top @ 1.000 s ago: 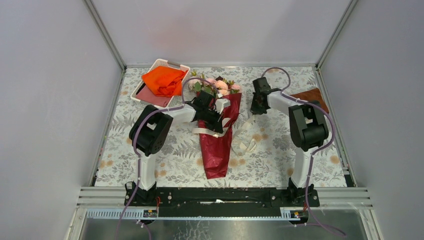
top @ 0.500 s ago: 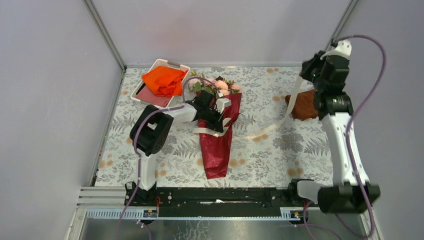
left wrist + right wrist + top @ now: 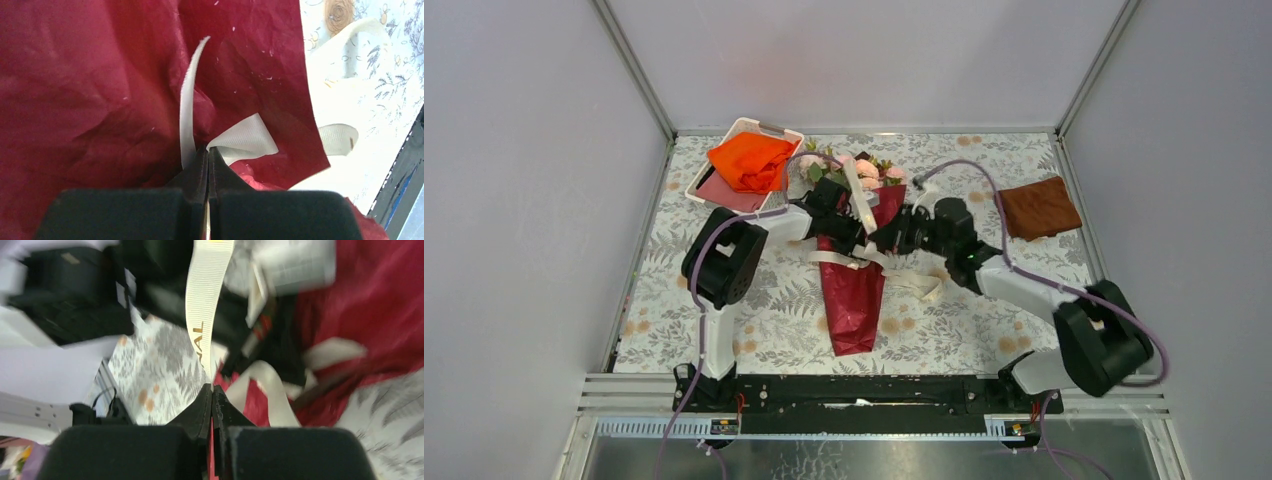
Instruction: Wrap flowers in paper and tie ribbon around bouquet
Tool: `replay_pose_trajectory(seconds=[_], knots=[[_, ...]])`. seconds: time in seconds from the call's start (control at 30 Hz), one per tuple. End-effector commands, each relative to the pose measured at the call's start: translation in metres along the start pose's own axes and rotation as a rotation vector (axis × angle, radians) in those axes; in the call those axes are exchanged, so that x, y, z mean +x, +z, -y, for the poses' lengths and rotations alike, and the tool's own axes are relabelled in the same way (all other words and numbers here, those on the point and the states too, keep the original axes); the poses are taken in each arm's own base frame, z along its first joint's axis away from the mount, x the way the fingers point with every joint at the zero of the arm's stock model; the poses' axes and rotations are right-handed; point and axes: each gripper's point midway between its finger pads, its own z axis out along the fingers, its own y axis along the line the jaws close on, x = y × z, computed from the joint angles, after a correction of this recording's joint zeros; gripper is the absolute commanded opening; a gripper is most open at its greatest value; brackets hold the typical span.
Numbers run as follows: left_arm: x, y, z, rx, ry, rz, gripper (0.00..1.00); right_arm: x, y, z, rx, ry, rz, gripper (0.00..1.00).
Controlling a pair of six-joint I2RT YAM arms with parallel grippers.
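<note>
- Two sets of fingers, the left arm's fingers (image 3: 207, 152) and the right arm's fingers (image 3: 212, 388), are pressed fully shut. The left pinches the narrow cream-white ribbon (image 3: 207, 285) at the dark red crinkly paper (image 3: 75, 100); the right holds it up in the air.
- Wrapped pale pink roses (image 3: 865, 170) lie mid-worktop (image 3: 984, 300), blooms toward the far wall.
- Likely risk: a hard pull could slip the ribbon from either thin pinch, drag the light bouquet (image 3: 856, 275) sideways, or loosen the wrap.
- At far left, a white rectangular tray (image 3: 742, 124) holds a folded orange cloth (image 3: 749, 160) over something reddish; a brown cloth (image 3: 1039, 207) lies loose at far right.
</note>
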Motion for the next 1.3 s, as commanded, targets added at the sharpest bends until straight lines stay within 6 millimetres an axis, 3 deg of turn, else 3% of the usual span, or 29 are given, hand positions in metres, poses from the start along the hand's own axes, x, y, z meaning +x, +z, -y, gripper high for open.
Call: replay_pose_trajectory(seconds=[0.0,0.3,0.4,0.5,0.7,0.77,0.9,0.97,1.13,1.2,1.27], knots=[[-0.008,-0.010,-0.015,-0.022,-0.017,0.067,0.00,-0.011,0.018,-0.037,-0.205,0.068,0.096,0.00],[-0.017,-0.033,-0.001,-0.013,-0.040,0.131,0.00,0.026,0.088,0.072,0.145,0.241,0.042,0.00],[-0.019,-0.043,0.003,-0.009,-0.063,0.146,0.00,0.033,0.091,0.105,0.246,0.308,0.068,0.00],[-0.018,-0.057,0.004,-0.026,-0.074,0.151,0.00,0.041,0.091,0.122,0.298,0.317,0.054,0.00],[-0.002,-0.081,0.016,-0.027,-0.028,0.079,0.00,0.054,0.112,0.126,0.261,0.227,-0.090,0.00],[0.006,-0.094,0.037,0.036,0.009,0.032,0.00,0.054,0.120,0.120,0.206,0.187,-0.131,0.00],[-0.003,-0.135,0.102,0.185,0.204,0.003,0.00,0.054,0.134,0.102,0.072,0.113,-0.213,0.00],[-0.015,-0.154,0.134,0.222,0.316,0.008,0.00,0.054,0.137,0.093,0.016,0.095,-0.238,0.00],[-0.064,-0.193,0.208,0.297,0.555,0.104,0.00,0.056,0.140,0.096,0.017,0.071,-0.268,0.00],[-0.085,-0.201,0.226,0.347,0.592,0.167,0.00,0.058,0.140,0.096,0.013,0.074,-0.277,0.00],[-0.113,-0.196,0.226,0.329,0.599,0.252,0.00,0.061,0.140,0.096,0.005,0.079,-0.283,0.00]])
